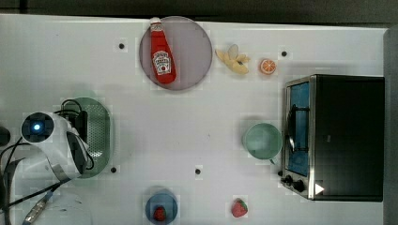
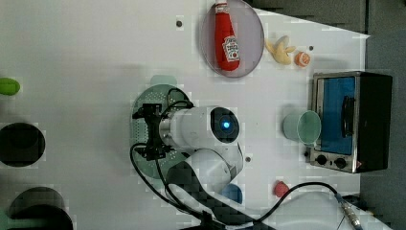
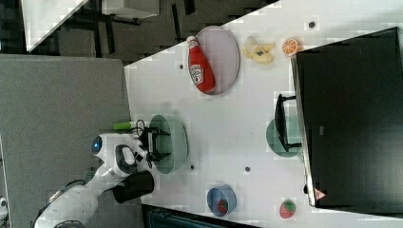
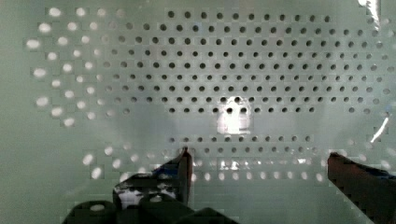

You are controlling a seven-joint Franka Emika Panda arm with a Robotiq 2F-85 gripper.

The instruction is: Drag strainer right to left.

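The pale green strainer (image 1: 99, 125) lies on the white table at the top view's left, its long side running up and down in that view. My gripper (image 4: 261, 163) hangs just above its perforated floor (image 4: 233, 70), open, with both dark fingers wide apart and nothing between them. In the left view the gripper (image 2: 143, 132) points into the strainer (image 2: 163, 95) from the arm's white wrist. The right view shows the gripper (image 3: 164, 143) over the strainer (image 3: 177, 137) near the table's edge. The arm covers part of the strainer in the top view.
A ketchup bottle (image 1: 162, 54) lies on a round grey-mauve plate (image 1: 192, 47) at the top view's upper middle. A banana (image 1: 233, 59), an orange slice (image 1: 268, 66), a green cup (image 1: 262, 140), a toaster oven (image 1: 335, 136), a blue bowl (image 1: 161, 206) and a strawberry (image 1: 239, 207) stand further right.
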